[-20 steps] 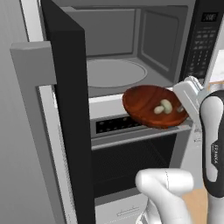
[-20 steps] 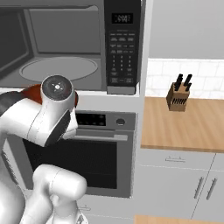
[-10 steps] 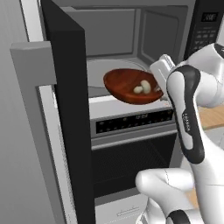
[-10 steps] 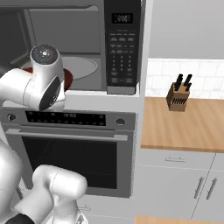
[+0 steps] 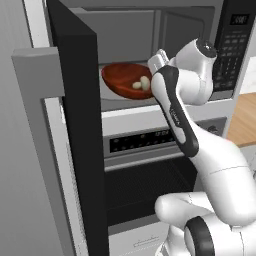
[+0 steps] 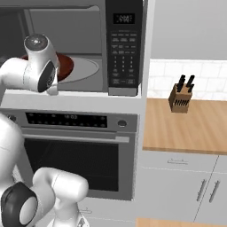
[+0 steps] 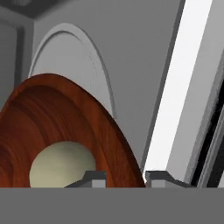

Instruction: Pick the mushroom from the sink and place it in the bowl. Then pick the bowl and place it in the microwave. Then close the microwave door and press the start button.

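Note:
The dark reddish-brown wooden bowl (image 5: 122, 80) hangs tilted inside the open microwave (image 6: 124, 48), above its glass turntable (image 6: 86, 71). The pale mushroom (image 5: 141, 84) lies in the bowl. My gripper (image 5: 154, 75) is shut on the bowl's right rim. In the hand view the rim of the bowl (image 7: 65, 118) runs down between my gripper (image 7: 124, 177) fingertips, with the mushroom (image 7: 61, 168) just left of them. From the right base view the bowl (image 6: 64, 66) peeks out behind my arm. The black microwave door (image 5: 75, 125) stands wide open on the left. The sink is out of view.
An oven (image 6: 75, 150) with a wide glass window sits below the microwave. To the right is a wooden counter (image 6: 186, 128) with a knife block (image 6: 181, 96). The open door's edge stands close to my arm's left.
My arm has lifted and carried the bowl with the mushroom leftward and forward, from in front of the microwave's lower edge into the cavity.

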Available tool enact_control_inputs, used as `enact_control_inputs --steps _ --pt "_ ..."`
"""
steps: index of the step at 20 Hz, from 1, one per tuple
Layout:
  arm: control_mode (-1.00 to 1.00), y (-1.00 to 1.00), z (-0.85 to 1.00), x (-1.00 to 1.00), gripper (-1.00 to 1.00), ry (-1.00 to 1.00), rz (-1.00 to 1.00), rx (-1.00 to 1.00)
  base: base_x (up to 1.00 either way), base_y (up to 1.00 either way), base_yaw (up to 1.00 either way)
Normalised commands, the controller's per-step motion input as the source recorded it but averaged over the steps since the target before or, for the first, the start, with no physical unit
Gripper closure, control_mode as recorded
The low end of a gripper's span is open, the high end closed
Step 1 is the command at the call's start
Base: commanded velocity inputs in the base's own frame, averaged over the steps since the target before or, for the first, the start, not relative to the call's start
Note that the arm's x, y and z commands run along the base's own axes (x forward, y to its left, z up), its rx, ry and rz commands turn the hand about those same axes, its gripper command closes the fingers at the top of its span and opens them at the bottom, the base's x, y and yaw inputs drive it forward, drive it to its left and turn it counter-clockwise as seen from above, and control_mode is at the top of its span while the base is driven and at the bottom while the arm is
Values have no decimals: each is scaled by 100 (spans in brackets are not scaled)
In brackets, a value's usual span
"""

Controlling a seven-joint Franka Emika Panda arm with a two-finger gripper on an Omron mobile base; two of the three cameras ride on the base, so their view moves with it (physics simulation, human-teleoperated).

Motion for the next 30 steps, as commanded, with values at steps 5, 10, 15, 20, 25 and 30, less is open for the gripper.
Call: enact_control_inputs --steps 5,10,15,20,25,30 --pt "-100 8 0 61 100 5 0 0 0 0 0" --pt "-100 4 -4 46 100 6 0 0 0 0 0" --pt "-100 13 -17 32 -100 3 0 0 0 0 0" --pt "-100 1 -18 2 -100 -4 0 1 0 0 0" --pt "-100 -10 0 -44 -100 -18 0 6 0 0 0" --pt "-100 -14 22 -80 -100 -8 0 4 0 0 0"
